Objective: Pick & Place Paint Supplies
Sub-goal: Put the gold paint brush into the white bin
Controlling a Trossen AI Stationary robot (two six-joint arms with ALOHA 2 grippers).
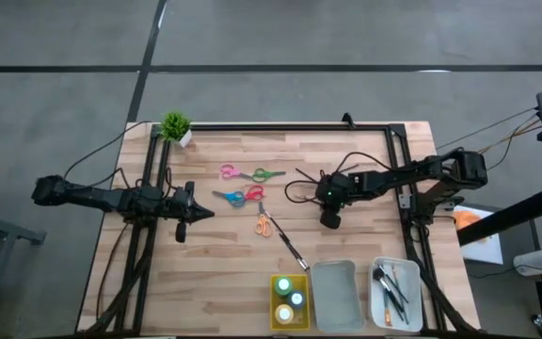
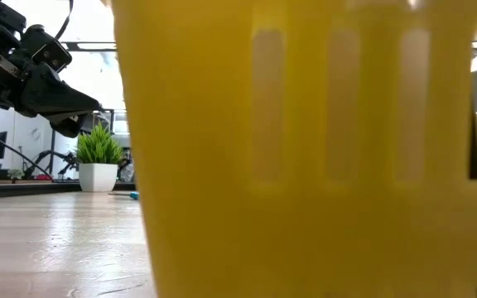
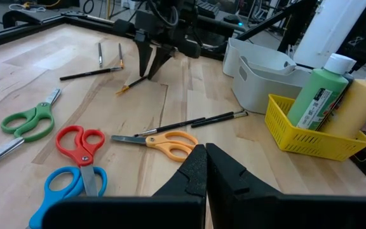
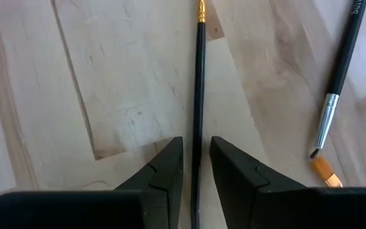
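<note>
My right gripper (image 4: 197, 143) points steeply down over the table's middle right (image 1: 330, 221). It is open by a narrow gap, with one finger on either side of a thin black brush (image 4: 197, 83) lying on the wood; a little space shows on both sides. A second brush (image 4: 337, 76) with a silver ferrule lies beside it. Scissors lie mid-table: an orange pair (image 3: 170, 143), a red (image 3: 80, 143), a blue (image 3: 68, 187) and a green (image 3: 27, 121). Two more brushes (image 3: 196, 122) lie by the orange pair. My left gripper (image 3: 205, 149) waits shut at the left (image 1: 196, 213).
At the near edge stand a yellow tray (image 1: 275, 303) with paint bottles (image 3: 319, 95), a grey tray (image 1: 335, 273) and a white tray (image 1: 376, 294) holding brushes (image 1: 390, 287). A small potted plant (image 1: 175, 125) stands at the far left corner. The yellow tray fills most of the low view.
</note>
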